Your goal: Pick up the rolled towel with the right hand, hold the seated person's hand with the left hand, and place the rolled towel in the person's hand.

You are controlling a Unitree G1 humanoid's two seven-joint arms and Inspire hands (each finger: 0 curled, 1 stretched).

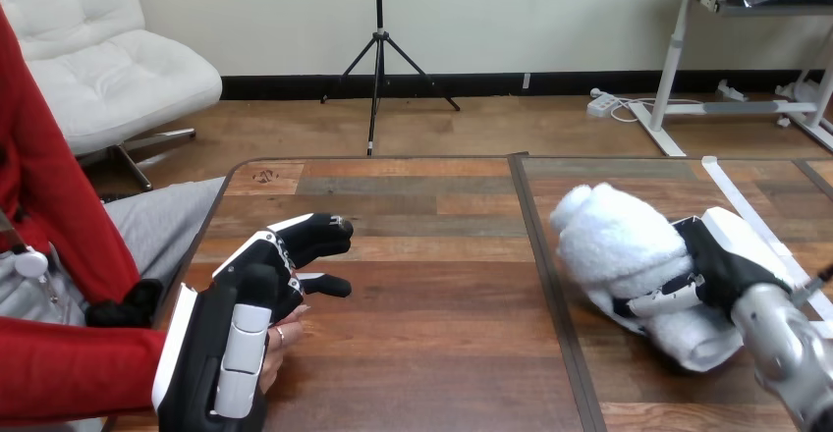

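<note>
On the table [432, 353] the towel [614, 245] sits at the right, its long axis running from far-left to near-right and its rounded end pointing far-left. The right hand [722, 260] is clenched round its near-right half. At the near left, the left hand [236, 334] lies over the person's hand [283, 342], but I cannot tell whether it grips it. The carry likely wants a firm clasp so the roll does not unwind, a lift clear of the table, and the far-left end led leftward to the person's hand.
</note>
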